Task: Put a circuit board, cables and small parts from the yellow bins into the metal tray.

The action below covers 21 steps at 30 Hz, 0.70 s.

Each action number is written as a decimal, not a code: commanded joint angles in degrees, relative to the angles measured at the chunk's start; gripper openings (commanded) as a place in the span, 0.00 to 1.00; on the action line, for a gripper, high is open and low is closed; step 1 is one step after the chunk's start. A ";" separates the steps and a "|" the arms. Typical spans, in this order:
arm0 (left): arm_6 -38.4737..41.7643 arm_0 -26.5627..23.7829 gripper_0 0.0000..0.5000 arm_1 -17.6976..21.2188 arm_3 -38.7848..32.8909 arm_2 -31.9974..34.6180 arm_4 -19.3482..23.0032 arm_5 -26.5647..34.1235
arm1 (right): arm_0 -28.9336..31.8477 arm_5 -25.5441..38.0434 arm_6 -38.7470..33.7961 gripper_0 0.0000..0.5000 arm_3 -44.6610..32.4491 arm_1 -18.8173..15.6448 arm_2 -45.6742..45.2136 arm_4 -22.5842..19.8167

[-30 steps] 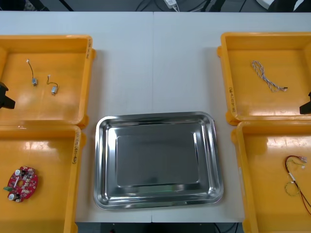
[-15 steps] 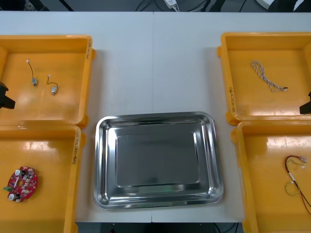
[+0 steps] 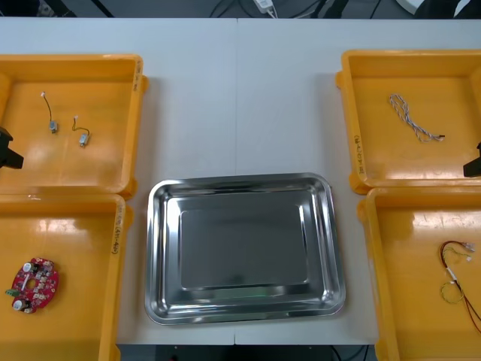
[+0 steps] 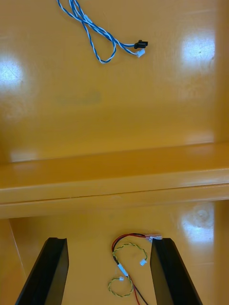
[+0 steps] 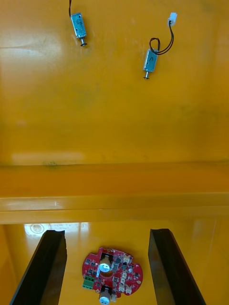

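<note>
- 4 yellow bins stand on the surface [image 3: 240,98], 2 at each side.
- 1 metal tray [image 3: 154,256] lies between the bins, toward the near edge of the surface. Its inside is bare and shiny.
- Left far bin [image 3: 98,162]: holds 2 small metal parts [image 3: 53,126], each with a thin wire. They lie near each other without touching.
- Left near bin [image 3: 83,248]: holds the circuit board [image 3: 32,284], round and red, lying flat close to the bin's outer side.
- Right far bin [image 3: 406,162]: holds the blue and white cable [image 3: 415,120], twisted and loosely curved on the bin floor.
- Right near bin [image 3: 406,263]: holds the red and yellow cable [image 3: 458,278], close to the bin's outer side.
- Left claw [image 5: 107,233]: fingers spread apart, holding nothing. It hangs above the adjoining rims of the 2 left bins. In the left wrist view the circuit board lies below, between the 2 fingers, and the small metal parts lie beyond the rims.
- Right claw [image 4: 109,240]: fingers spread apart, holding nothing. It hangs above the adjoining rims of the 2 right bins. In the right wrist view the red and yellow cable lies below, between the 2 fingers, and the blue and white cable lies beyond the rims.
</note>
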 commanded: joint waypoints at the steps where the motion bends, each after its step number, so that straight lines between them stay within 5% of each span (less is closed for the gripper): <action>1: -4.38 -2.16 1.00 0.75 -1.63 1.94 0.44 0.47 | -0.29 0.18 -0.23 1.00 -1.43 -0.59 -1.81 0.40; 21: -4.38 -2.16 1.00 0.75 -1.63 1.94 0.44 0.47 | -0.29 0.18 -0.23 1.00 -1.43 -0.59 -1.81 0.40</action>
